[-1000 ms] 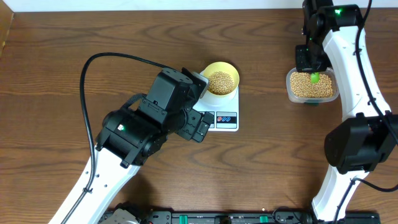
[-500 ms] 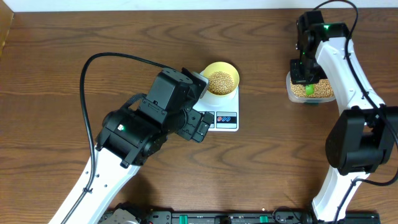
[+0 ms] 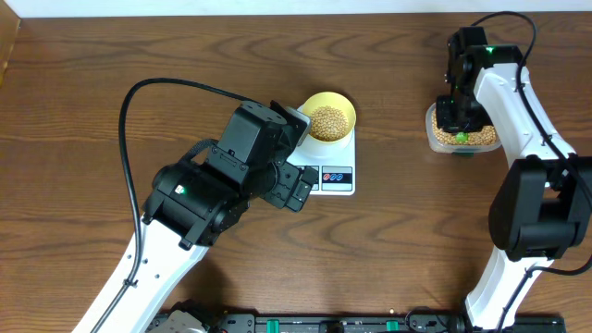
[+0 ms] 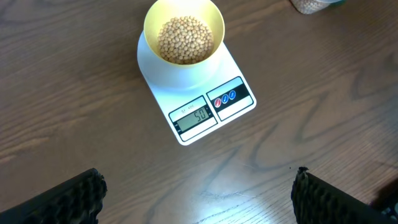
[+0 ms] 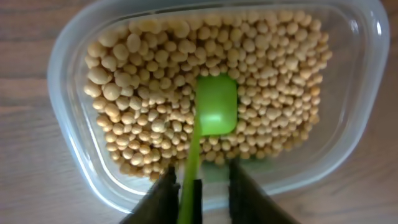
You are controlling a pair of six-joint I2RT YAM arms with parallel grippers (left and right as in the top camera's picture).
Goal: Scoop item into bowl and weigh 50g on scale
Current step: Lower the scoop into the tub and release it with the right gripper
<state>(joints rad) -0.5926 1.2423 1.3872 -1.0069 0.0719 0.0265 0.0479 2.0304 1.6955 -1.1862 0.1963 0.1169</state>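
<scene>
A robotics lab bench is indicated. A left arm [image 3: 190, 199] and right arm [image 3: 518, 111], white with black joints and lit green indicator lamps, are based at a black rail [image 3: 324, 325] along the near edge of a wood-grain table [image 3: 74, 139]. A cable [image 3: 185, 83] is looped above the tabletop; a kitchen scale [image 4: 205, 112] and tub [image 5: 69, 106] of beans [image 5: 143, 93] are laid out.

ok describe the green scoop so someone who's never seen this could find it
On the wooden table, look right for the clear plastic tub of tan beans. Lying on the beans is the scoop: the only bright green thing there, a squarish cup on a thin handle.
</scene>
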